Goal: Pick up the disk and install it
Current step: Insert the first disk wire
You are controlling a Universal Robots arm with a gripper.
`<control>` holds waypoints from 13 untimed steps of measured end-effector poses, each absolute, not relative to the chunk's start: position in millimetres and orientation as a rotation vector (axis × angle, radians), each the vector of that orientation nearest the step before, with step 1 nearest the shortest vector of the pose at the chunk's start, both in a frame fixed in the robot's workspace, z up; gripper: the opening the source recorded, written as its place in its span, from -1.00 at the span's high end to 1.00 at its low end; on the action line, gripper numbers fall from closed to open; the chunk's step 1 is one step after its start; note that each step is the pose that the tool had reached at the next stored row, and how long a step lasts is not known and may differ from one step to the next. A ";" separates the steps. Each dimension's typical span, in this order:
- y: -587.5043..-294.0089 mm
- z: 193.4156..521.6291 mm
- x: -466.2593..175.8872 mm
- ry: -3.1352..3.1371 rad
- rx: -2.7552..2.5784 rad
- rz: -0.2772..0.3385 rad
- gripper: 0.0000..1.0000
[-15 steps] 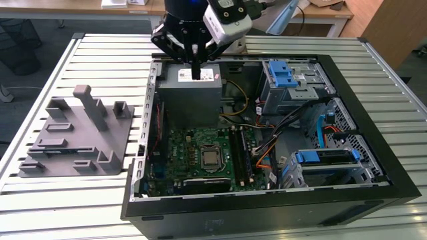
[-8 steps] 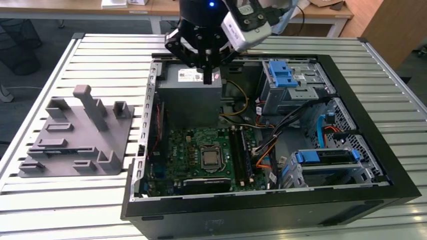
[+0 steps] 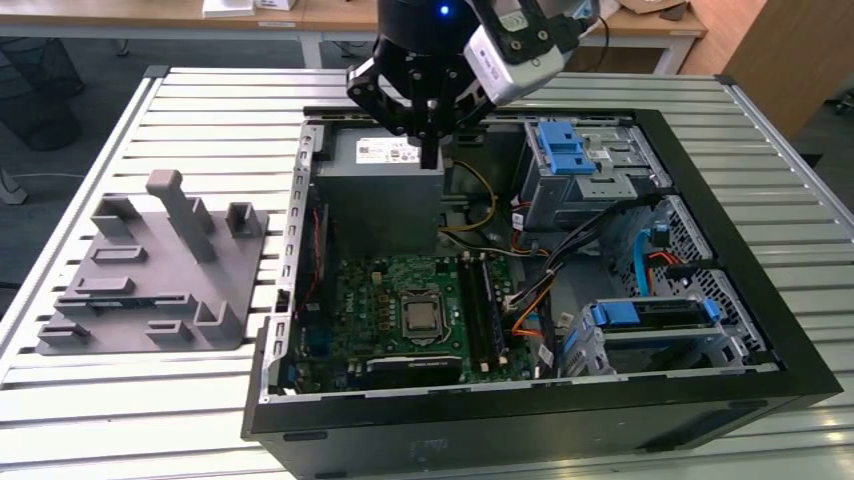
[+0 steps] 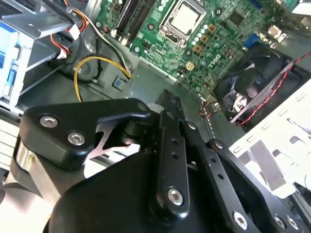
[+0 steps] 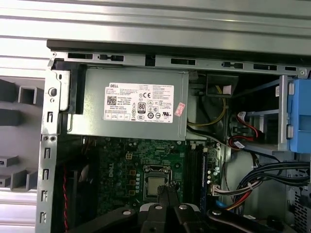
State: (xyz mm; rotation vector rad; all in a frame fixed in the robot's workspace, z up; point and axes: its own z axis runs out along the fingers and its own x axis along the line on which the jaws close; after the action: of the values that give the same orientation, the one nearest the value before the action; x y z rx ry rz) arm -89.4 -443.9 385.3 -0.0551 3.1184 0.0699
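Exterior view: gripper (image 3: 430,158) fingers (image 3: 430,145) pinched together on nothing, over the power supply (image 3: 380,175). Disk (image 3: 650,314) sits in the drive cage (image 3: 727,345), well apart. Case (image 3: 534,430) on slatted metal surface (image 3: 200,100), wooden desks (image 3: 334,15) behind.

Even, bright overhead light, soft sheen on the slatted worktop (image 3: 134,410), computer case (image 3: 534,425) interior in deeper shade, blue light (image 3: 443,10) glowing on the arm (image 3: 414,35), dull highlights on the black gripper (image 4: 166,97) in the second wrist view, processor (image 4: 185,19) lid glinting
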 end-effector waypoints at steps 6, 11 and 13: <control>-443.9 385.4 -88.0 3.118 -0.055 0.070 0.79; -443.9 385.2 -86.6 3.118 -0.055 0.070 0.79; -443.9 385.2 -86.2 3.118 -0.055 0.070 0.79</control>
State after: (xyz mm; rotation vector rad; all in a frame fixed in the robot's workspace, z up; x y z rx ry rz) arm -86.2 -443.9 385.2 -0.0551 3.1184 0.0697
